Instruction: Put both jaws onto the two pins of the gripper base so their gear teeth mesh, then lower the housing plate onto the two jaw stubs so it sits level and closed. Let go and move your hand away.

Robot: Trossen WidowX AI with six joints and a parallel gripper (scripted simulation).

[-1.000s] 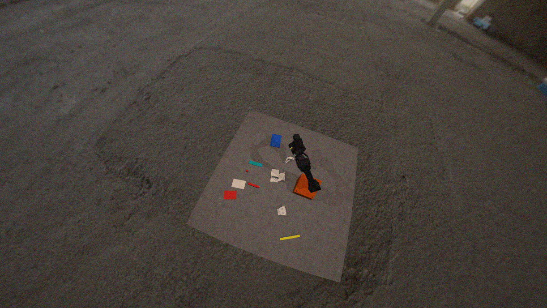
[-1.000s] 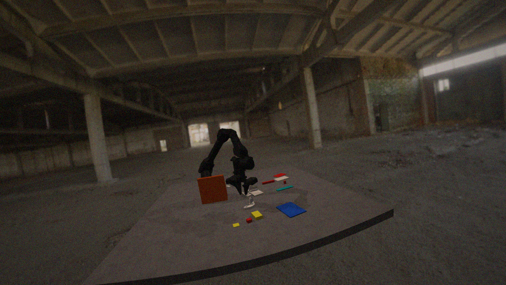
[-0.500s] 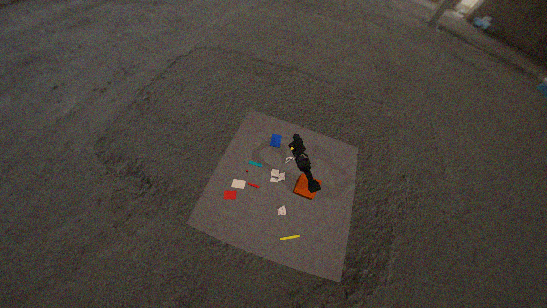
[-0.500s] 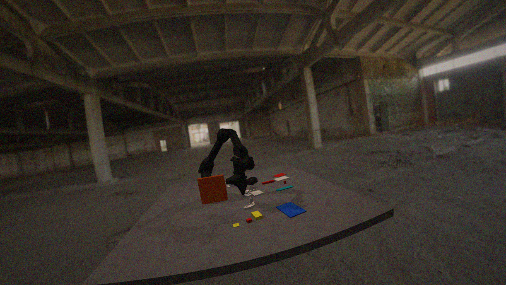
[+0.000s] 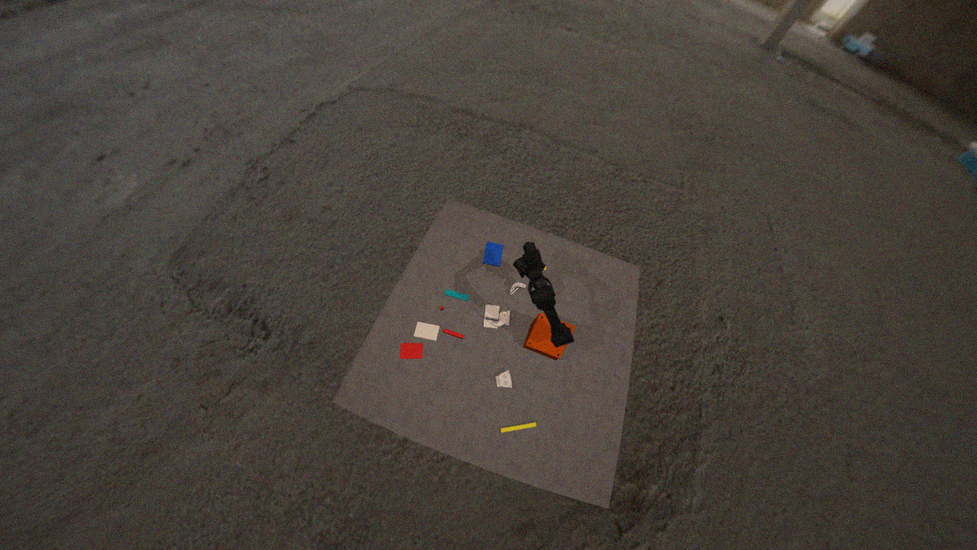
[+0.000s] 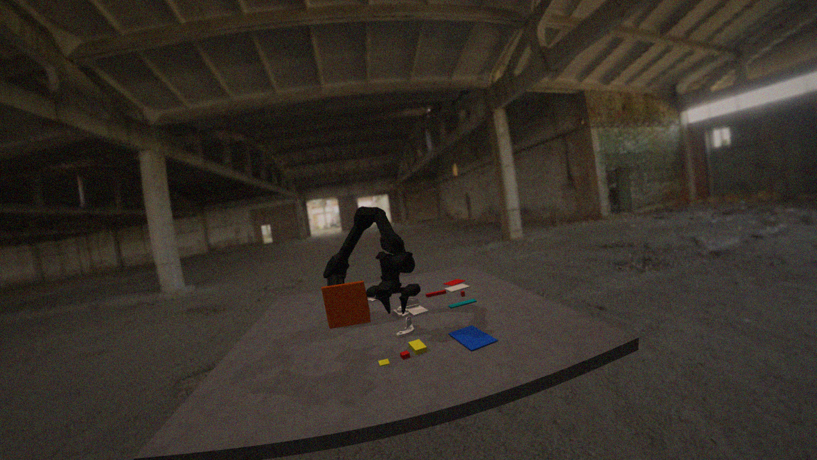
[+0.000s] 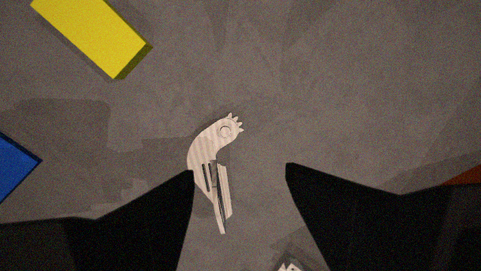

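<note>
A white curved jaw [image 5: 517, 287] [image 6: 406, 329] [image 7: 199, 151] with gear teeth at one end lies on the mat. My gripper [image 6: 396, 312] [image 7: 240, 174] is open and empty above it; in the wrist view the jaw's grip end lies between the fingertips, nearer the left one. A cluster of white parts [image 5: 491, 315] [image 6: 418, 310] lies farther in; its parts are too small to name. A toothed white part [image 7: 290, 269] shows at the wrist view's bottom edge. A separate white piece [image 5: 504, 380] with two round marks lies apart; I cannot tell whether it is base or housing plate.
An orange box [image 5: 537, 336] [image 6: 346, 304] [image 7: 471, 179] stands beside the arm. A blue plate [image 5: 492, 253] [image 6: 473, 337] [image 7: 16, 165] and yellow block [image 6: 418, 345] [image 7: 91, 35] lie near the jaw. A teal bar [image 5: 457, 295], red bar [image 5: 452, 333], red plate [image 5: 411, 351] and yellow bar [image 5: 518, 428] lie farther off.
</note>
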